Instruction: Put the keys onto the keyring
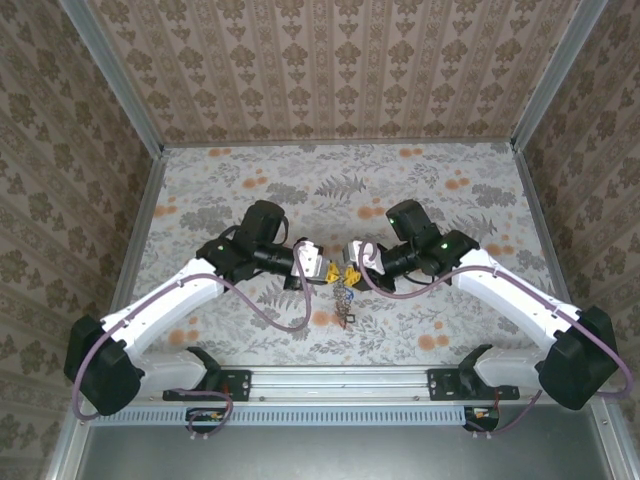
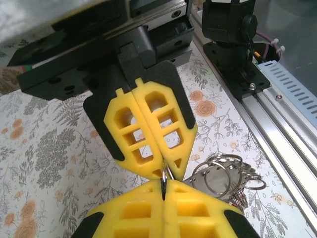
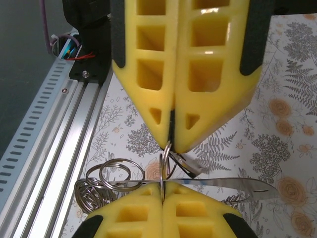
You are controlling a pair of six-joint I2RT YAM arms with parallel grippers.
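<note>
Left hand and right hand meet tip to tip, both clamped tight on the thin grey wire keyring, flat silver metal key and small steel split rings bunched just beside, over the floral-print surface.

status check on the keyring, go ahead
Left gripper and right gripper both shut on the keyring, tip to tip. Flat metal key and bunch of silver rings right beside it. Nothing else seen in the way.
</note>
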